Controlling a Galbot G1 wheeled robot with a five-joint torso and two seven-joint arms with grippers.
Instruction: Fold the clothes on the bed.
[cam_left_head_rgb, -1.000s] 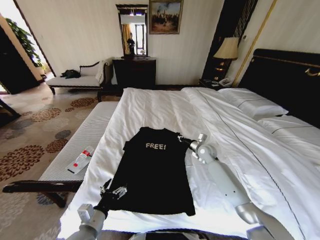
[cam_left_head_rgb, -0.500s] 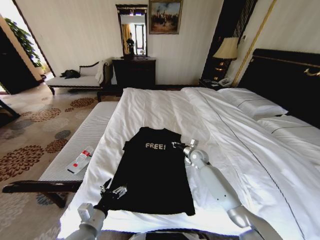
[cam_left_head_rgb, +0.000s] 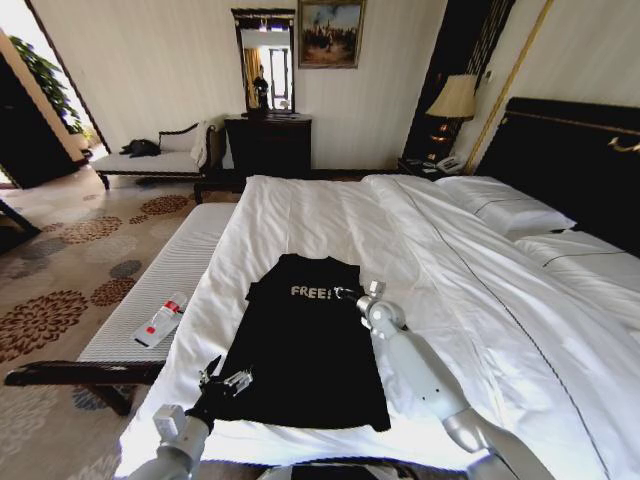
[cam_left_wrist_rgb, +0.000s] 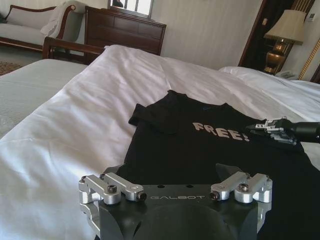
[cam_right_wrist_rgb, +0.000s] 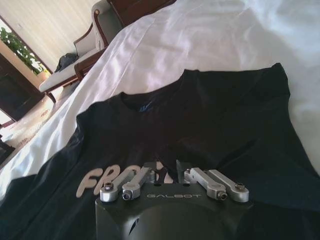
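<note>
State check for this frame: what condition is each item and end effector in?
T-shirt: spread flat on the bed, print up, unfolded.
Bed: made, white duvet smooth.
Left end effector: open, at the shirt's near left hem.
Right end effector: over the chest print.
Lamp: lit.

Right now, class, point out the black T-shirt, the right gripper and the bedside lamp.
black T-shirt (cam_left_head_rgb: 300, 350): head view, middle of its front.
right gripper (cam_left_head_rgb: 343, 293): head view, between its fingertips.
bedside lamp (cam_left_head_rgb: 456, 98): head view, on the shade.
</note>
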